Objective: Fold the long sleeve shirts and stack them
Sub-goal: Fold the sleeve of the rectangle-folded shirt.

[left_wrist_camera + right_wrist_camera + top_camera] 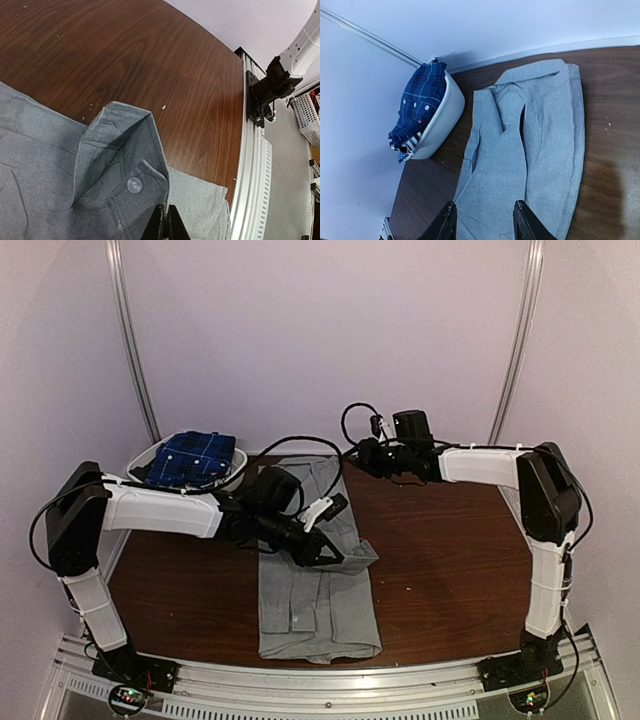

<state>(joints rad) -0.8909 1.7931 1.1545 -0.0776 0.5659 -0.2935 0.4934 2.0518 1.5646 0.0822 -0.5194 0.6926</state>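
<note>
The plain grey shirt (pixel 318 600) lies lengthwise down the middle of the brown table, partly folded into a narrow strip. My left gripper (pixel 334 556) is over its right edge, shut on a grey sleeve cuff (pixel 125 170) that carries a white button (pixel 134 185); the pinched fingertips show at the bottom of the left wrist view (pixel 166 222). My right gripper (pixel 360 456) hovers open and empty above the far end of the grey shirt (pixel 520 150), its fingers (pixel 445 225) spread apart. Dark blue plaid shirts (pixel 190 457) lie piled in the basket and also show in the right wrist view (pixel 420 105).
The white oval basket (pixel 142 462) stands at the table's far left corner; it also shows in the right wrist view (pixel 442 122). Bare brown tabletop (pixel 450 560) lies to the right of the shirt. The metal rail (pixel 330 680) runs along the near edge.
</note>
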